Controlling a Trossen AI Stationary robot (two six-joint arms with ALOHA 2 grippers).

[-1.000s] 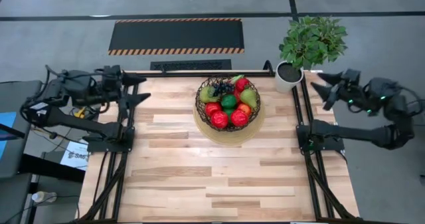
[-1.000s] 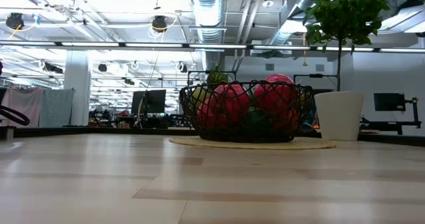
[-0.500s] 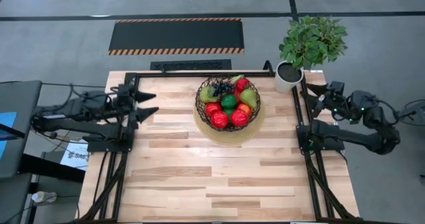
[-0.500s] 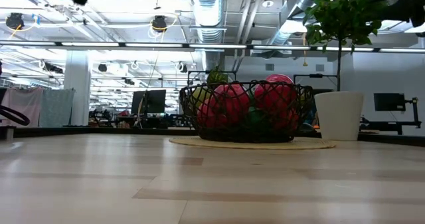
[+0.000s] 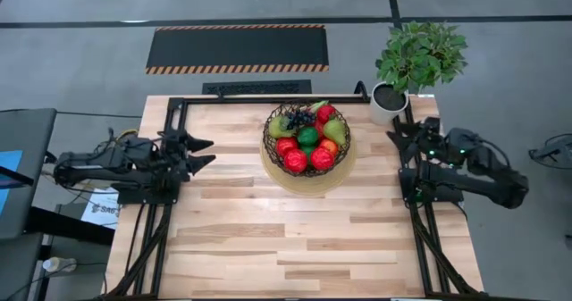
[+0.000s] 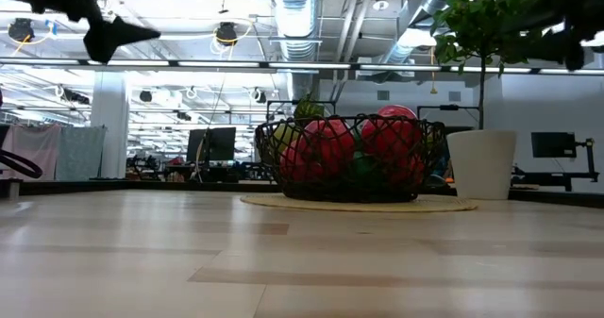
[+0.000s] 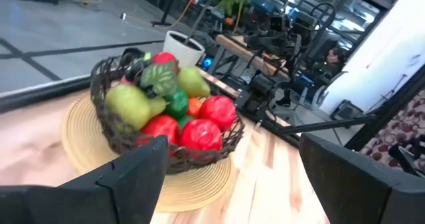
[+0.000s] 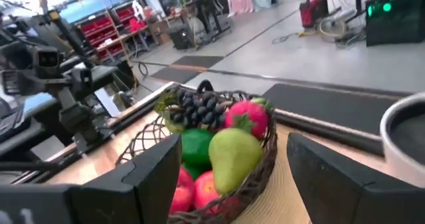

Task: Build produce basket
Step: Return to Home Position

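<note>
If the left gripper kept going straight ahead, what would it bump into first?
Probably the basket: the open left gripper points across the table toward it. It hangs higher than the rim, so it might pass over.

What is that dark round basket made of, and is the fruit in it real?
The round dark brown open-weave basket looks like thin metal wire: you see through its gaps. Its pale tan round base seems woven straw, with ringed ridges. The green pear and red round fruits look like shiny plastic, probably toys.
</note>
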